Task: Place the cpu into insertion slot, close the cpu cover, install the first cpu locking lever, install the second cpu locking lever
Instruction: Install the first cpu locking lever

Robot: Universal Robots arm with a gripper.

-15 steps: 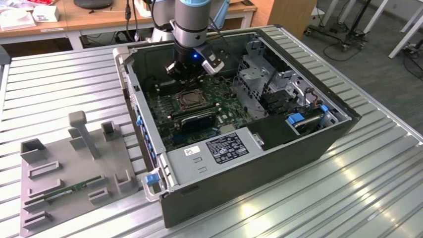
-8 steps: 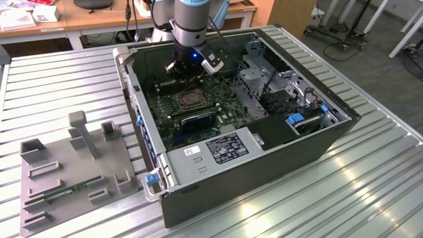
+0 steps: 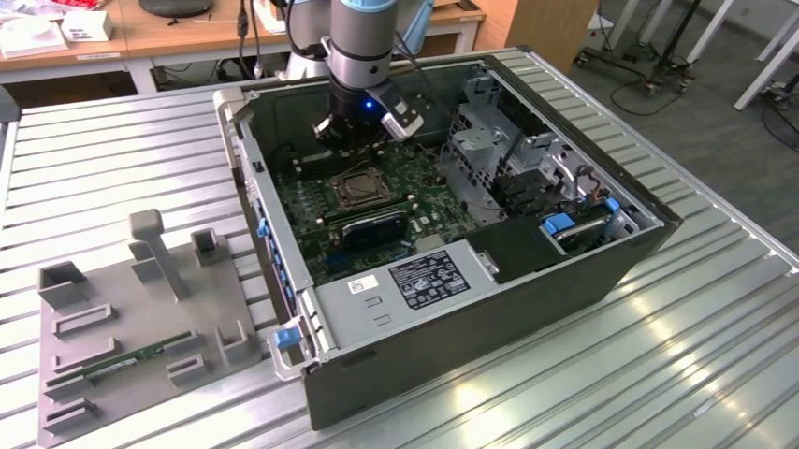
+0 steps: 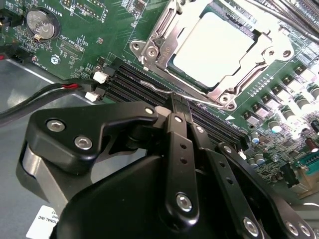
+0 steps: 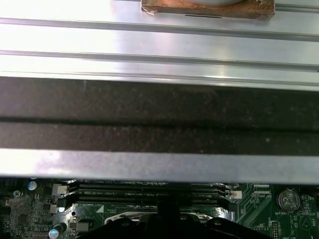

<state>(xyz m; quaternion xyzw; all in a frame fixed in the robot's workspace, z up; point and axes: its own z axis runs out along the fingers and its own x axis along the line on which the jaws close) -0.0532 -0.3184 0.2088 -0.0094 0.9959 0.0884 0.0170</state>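
The cpu (image 4: 214,47) lies in the insertion slot (image 3: 355,190) on the green motherboard (image 3: 425,173), its pale metal top glaring bright. The silvery cpu cover (image 4: 167,37) lies flat around it as a frame. A thin wire locking lever (image 4: 154,85) runs along the socket's side, between it and the memory slots. My gripper (image 4: 175,98) is shut, its black fingertips together right at this lever wire. In the exterior view the gripper (image 3: 359,140) hangs inside the open computer case, just behind the socket.
Long black memory slots (image 5: 149,191) lie beside the socket. A coin battery (image 4: 42,22) and red-black cables (image 4: 50,92) are close by. The case wall (image 5: 159,124), power supply (image 3: 425,276) and drive cage (image 3: 500,150) hem the board in. A grey fixture (image 3: 125,346) holding a memory stick lies at the exterior view's left.
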